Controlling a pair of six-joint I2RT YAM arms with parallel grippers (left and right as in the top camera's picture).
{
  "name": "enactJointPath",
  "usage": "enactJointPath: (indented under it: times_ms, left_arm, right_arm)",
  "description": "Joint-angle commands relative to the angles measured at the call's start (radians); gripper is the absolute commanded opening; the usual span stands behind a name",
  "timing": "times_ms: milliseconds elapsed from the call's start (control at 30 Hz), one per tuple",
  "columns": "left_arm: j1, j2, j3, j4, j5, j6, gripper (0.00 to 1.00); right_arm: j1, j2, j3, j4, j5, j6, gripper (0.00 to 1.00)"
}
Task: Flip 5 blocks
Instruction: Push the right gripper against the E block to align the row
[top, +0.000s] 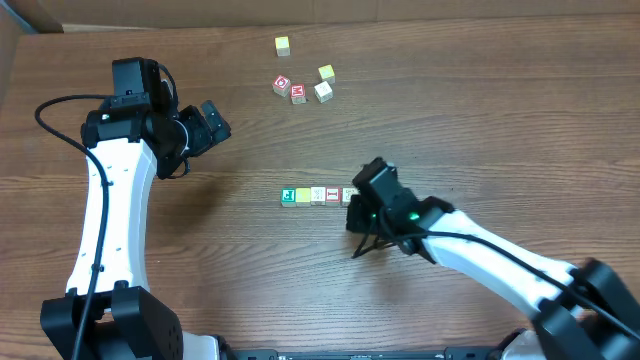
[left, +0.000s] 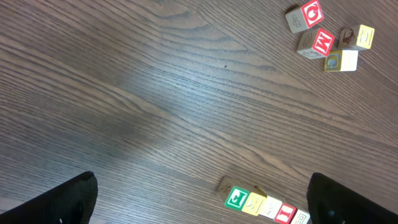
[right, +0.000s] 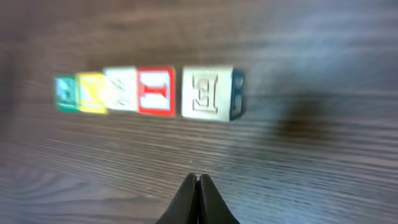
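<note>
We are seeing blocks (top: 317, 194) lying in close row of five on table (top: 450, 100). Right gripper (right: 198, 180) is hovering just beside row, apart from it, fingers pressed together, empty, nearest E block (right: 207, 93). Left gripper (top: 210, 123) is hanging well apart, jaws spread wide.
</note>
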Motion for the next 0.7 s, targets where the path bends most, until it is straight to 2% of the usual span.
enactJointPath:
  times_ms: [0, 233, 400, 667]
  left_arm:
    - [-0.006, 0.002, 0.006, 0.002, 0.004, 0.013, 1.00]
    - [-0.006, 0.002, 0.006, 0.002, 0.004, 0.013, 1.00]
    - [-0.006, 0.002, 0.006, 0.002, 0.004, 0.013, 1.00]
    - [-0.006, 0.002, 0.006, 0.002, 0.004, 0.013, 1.00]
  right_arm:
    - [-0.049, -0.038, 0.027, -0.021, 0.089, -0.013, 0.04]
    - [-0.170, 0.032, 0.024, -0.011, 0.095, -0.005, 0.04]
    - [-0.169, 0.111, 0.024, 0.039, 0.008, -0.005, 0.04]
    - [-0.160, 0.187, 0.024, 0.084, -0.013, 0.003, 0.04]
